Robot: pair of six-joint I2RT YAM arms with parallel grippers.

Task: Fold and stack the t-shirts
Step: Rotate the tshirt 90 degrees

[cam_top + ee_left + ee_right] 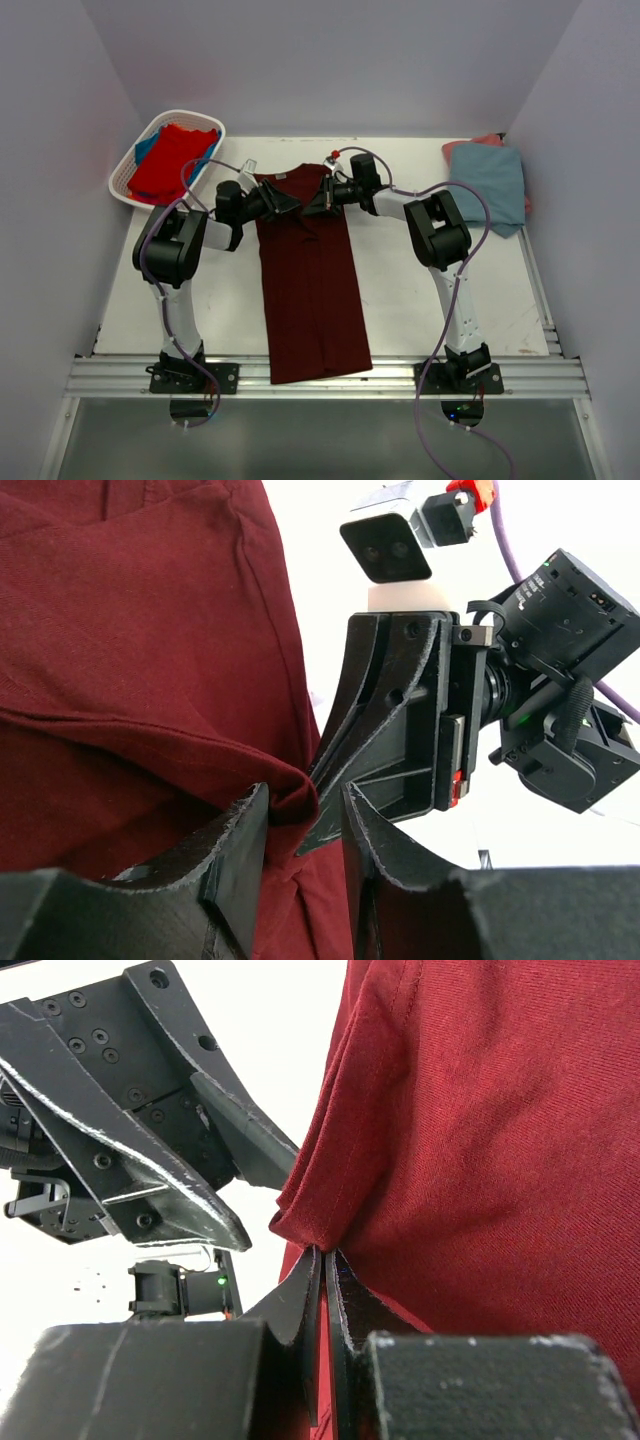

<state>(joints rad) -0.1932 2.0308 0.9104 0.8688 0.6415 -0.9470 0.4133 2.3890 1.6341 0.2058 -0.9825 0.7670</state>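
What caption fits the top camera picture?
Right end effector pinches the maroon t-shirt; left end effector open around the same fold.

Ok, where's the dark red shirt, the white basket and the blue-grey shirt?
dark red shirt (312, 290), top view, middle of its body.
white basket (122, 178), top view, left wall.
blue-grey shirt (490, 185), top view, middle of the folded cloth.

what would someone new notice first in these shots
A long dark maroon shirt lies down the middle of the table; at its far end the right end effector pinches a fold of it, and the left end effector has its fingers apart around the same fold. Then comes the white basket holding a bright red shirt at far left, and a folded grey-blue shirt at far right.
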